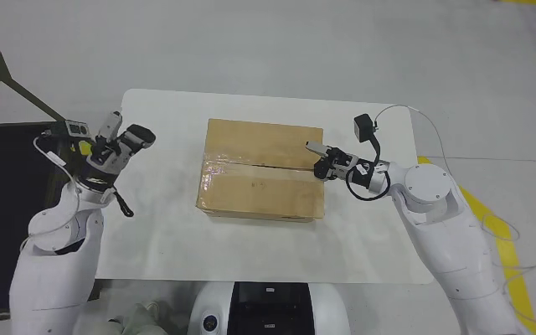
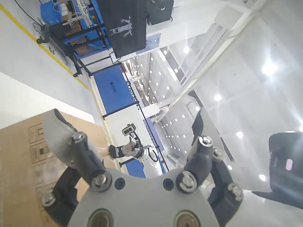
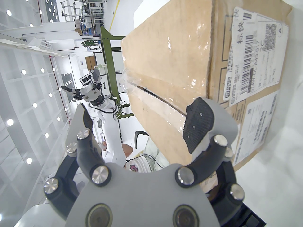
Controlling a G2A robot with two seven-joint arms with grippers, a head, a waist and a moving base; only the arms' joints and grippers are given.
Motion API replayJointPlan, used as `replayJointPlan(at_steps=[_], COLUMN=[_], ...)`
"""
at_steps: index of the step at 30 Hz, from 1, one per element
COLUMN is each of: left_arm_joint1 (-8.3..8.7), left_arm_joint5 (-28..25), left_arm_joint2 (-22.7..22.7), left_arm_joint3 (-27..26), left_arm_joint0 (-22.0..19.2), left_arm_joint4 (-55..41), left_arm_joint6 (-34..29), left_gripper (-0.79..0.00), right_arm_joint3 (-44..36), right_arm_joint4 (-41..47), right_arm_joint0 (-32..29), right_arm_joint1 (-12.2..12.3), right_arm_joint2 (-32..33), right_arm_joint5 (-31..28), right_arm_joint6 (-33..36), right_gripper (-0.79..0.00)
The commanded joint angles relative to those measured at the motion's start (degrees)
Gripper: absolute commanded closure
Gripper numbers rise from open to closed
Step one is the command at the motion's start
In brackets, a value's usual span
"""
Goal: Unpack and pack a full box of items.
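Observation:
A closed cardboard box (image 1: 262, 169), its top seam sealed with clear tape, lies in the middle of the white table (image 1: 167, 243). My right gripper (image 1: 319, 160) is open at the box's right end, level with the taped seam. In the right wrist view its fingers (image 3: 198, 121) straddle the top edge of the box (image 3: 170, 55), whose end face carries a shipping label (image 3: 256, 55). My left gripper (image 1: 126, 132) is open and empty above the table's left edge, well apart from the box. In the left wrist view the left gripper (image 2: 127, 126) is tilted upward and the box (image 2: 19, 157) shows beside one finger.
A black surface (image 1: 17, 167) lies left of the table. Yellow floor tape (image 1: 494, 234) runs past the right side. Bare table surrounds the box on all sides.

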Motion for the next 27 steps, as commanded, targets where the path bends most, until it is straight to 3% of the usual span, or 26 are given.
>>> replayJointPlan(at_steps=[1, 13, 27], left_arm_joint1=[0.06, 0.51, 0.88], left_arm_joint5=[1.22, 5.34, 10.82], left_arm_joint2=[-0.45, -2.81, 0.01], left_arm_joint3=[1.49, 8.62, 15.82], left_arm_joint0=[-0.61, -5.57, -13.09], left_arm_joint4=[-1.16, -0.41, 5.07], left_arm_joint6=[-1.19, -4.19, -4.29], left_gripper=[-0.785, -0.785, -0.785], right_arm_joint3=[0.0, 0.0, 0.0], right_arm_joint4=[0.0, 0.0, 0.0], right_arm_joint0=[0.0, 0.0, 0.0], right_arm_joint1=[0.0, 0.0, 0.0], right_arm_joint2=[0.0, 0.0, 0.0], right_arm_joint5=[0.0, 0.0, 0.0], right_arm_joint6=[0.0, 0.0, 0.0], right_gripper=[-0.785, -0.785, -0.785])
